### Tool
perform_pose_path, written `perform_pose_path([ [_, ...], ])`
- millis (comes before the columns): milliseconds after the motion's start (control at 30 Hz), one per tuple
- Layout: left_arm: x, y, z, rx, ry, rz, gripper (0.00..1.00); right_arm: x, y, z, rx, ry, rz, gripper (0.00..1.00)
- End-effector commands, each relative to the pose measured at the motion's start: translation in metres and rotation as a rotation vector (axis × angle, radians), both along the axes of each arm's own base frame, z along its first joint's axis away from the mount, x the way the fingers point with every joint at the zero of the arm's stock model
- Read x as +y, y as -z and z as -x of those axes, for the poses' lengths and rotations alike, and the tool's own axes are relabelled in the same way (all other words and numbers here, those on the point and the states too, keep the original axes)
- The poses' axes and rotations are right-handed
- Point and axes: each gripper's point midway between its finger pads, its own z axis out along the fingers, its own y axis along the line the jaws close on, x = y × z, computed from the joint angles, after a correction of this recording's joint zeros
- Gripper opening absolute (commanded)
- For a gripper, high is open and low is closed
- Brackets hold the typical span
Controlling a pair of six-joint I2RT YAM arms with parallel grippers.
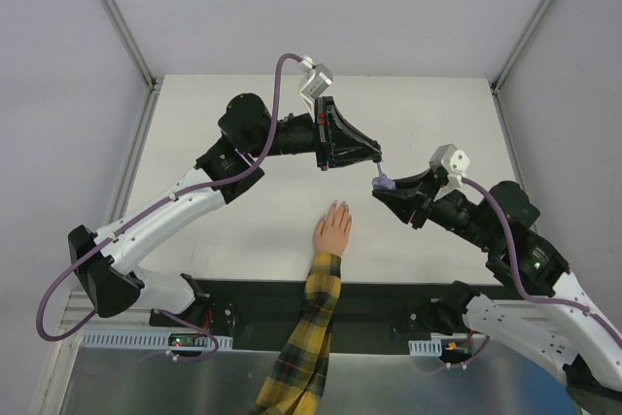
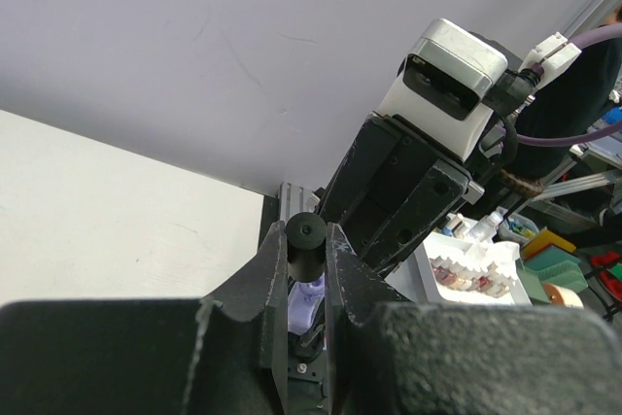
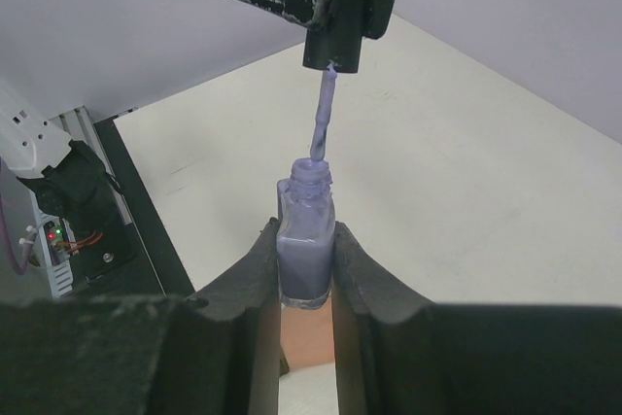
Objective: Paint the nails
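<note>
Nails [image 1: 340,207] tiny, barely visible, pale hand [image 1: 331,232] lying flat, plaid sleeve [image 1: 309,323].

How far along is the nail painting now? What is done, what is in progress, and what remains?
Done: the bottle is open, gripped by the right gripper; the left gripper holds the cap.
In hand: the brush, purple with polish, hangs with its tip at the bottle's neck.
Left: all the painting, it seems. The brush is away from the hand; the nails look too small to judge.
</note>
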Motion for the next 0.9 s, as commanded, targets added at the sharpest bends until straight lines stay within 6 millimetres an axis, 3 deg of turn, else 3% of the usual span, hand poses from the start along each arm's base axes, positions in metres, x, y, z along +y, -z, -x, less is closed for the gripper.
perform_pose_path([
  [0,0.005,-0.024,0.013,-0.048,0.033,0.05,0.0,-0.004,-0.022,0.0,-0.055,0.016,-0.069,0.0],
  [400,0.005,-0.016,0.007,-0.027,-0.012,0.023,0.0,-0.014,-0.028,0.009,-0.07,0.022,-0.108,0.0],
  [633,0.013,-0.017,-0.006,-0.065,-0.12,0.013,0.0,-0.035,-0.016,0.008,-0.015,0.113,-0.093,0.0],
  [733,0.016,-0.005,-0.015,-0.06,-0.179,-0.009,0.0,-0.048,-0.007,0.006,0.026,0.183,-0.09,0.0],
  [867,0.017,0.032,-0.039,-0.009,-0.291,-0.096,0.0,-0.082,0.005,-0.001,0.076,0.356,-0.087,0.0],
])
